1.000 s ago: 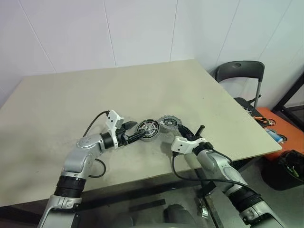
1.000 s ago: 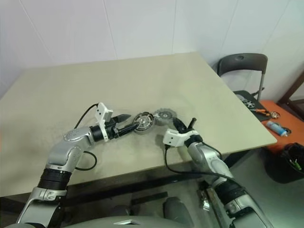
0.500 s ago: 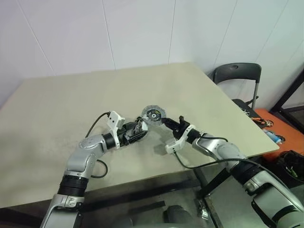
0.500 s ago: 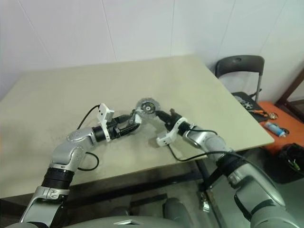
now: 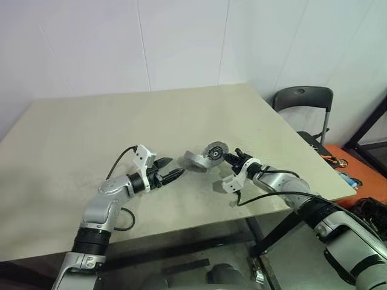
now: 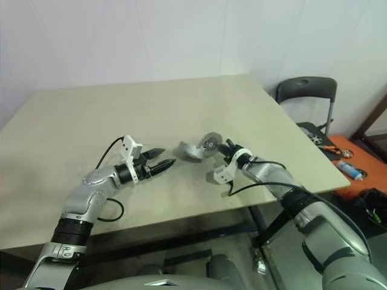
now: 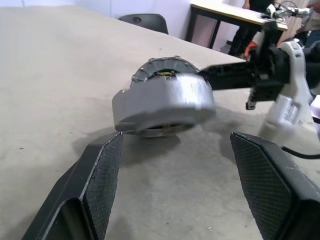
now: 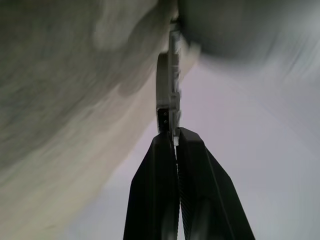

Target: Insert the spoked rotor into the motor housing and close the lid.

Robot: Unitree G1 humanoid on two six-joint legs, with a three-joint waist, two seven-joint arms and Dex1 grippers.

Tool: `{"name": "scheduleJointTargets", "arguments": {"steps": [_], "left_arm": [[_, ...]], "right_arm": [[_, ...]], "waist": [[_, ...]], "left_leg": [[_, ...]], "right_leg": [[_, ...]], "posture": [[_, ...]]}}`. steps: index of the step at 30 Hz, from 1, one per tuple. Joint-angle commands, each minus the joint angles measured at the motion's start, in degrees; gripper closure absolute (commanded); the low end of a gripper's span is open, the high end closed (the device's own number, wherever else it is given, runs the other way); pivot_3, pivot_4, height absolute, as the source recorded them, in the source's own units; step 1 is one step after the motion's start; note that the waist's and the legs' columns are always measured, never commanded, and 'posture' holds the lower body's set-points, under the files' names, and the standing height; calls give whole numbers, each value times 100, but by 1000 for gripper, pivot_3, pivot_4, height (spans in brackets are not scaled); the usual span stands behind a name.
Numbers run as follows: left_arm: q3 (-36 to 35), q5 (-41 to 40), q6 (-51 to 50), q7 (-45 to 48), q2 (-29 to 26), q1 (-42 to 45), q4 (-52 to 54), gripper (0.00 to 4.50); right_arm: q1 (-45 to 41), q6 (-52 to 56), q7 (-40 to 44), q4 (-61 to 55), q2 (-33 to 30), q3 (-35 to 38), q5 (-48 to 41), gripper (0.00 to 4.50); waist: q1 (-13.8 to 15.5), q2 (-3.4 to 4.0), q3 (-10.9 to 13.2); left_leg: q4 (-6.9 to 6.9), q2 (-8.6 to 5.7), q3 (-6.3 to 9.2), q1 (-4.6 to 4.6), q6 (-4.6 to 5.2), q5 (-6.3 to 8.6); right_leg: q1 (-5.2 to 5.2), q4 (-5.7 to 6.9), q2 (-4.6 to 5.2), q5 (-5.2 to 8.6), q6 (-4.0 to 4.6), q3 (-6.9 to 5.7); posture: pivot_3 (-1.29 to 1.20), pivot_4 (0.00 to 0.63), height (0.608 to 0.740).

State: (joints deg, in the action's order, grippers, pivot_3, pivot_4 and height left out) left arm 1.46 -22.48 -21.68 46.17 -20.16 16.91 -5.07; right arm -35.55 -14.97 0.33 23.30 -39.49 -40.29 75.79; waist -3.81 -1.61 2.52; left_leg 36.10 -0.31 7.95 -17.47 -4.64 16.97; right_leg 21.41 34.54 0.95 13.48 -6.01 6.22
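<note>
1. Left wrist view: the motor housing (image 7: 162, 102) is seen tilted, held clear of the beige table (image 5: 91, 133), just ahead of the left gripper (image 7: 175, 175), whose fingers are spread wide and empty.
2. The right gripper (image 5: 225, 156) is pinched shut on the rim of a flat toothed disc (image 5: 214, 149), judged to be the lid; it is held on edge against the housing's side.
3. For a clean closure, the housing would best be settled flat first, then the disc levelled and centred over the bore before pressing.
4. The table is otherwise bare; white walls stand behind, and a dark chair (image 5: 302, 99) beside the table's right edge.
</note>
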Motion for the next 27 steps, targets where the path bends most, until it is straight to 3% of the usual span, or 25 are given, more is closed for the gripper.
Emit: {"name": "scheduleJointTargets", "arguments": {"steps": [1,5,9,27], "left_arm": [[-13,-6,44,24,15,222,47,858],[-4,-26,-38,-21,40,256,110,858],[-2,-30,-94,-72,70,250,181,858],[17,-113,-526,-313,165,329,577,858]], "right_arm": [[194,-225,-133,-443,-145,-368,416,4486],[72,-303,-533,-828,-138,-195,449,4486],[-27,-335,-597,-634,-160,-90,402,4486],[-506,-538,-978,-565,-92,-5,429,4486]], "waist": [[-12,3,2],[-18,13,8],[-16,14,8],[-19,31,25]], "left_leg": [[-6,0,0,-4,0,0],[-21,1,-1,-27,7,5],[-15,2,-2,-105,9,5],[-3,0,-5,-99,10,6]], "right_leg": [[4,-5,0,0,0,0],[30,-14,0,4,-7,0],[122,5,-1,-15,14,2],[108,5,0,-12,14,2]], "posture": [[0,0,740],[0,0,740],[0,0,740],[0,0,740]]}}
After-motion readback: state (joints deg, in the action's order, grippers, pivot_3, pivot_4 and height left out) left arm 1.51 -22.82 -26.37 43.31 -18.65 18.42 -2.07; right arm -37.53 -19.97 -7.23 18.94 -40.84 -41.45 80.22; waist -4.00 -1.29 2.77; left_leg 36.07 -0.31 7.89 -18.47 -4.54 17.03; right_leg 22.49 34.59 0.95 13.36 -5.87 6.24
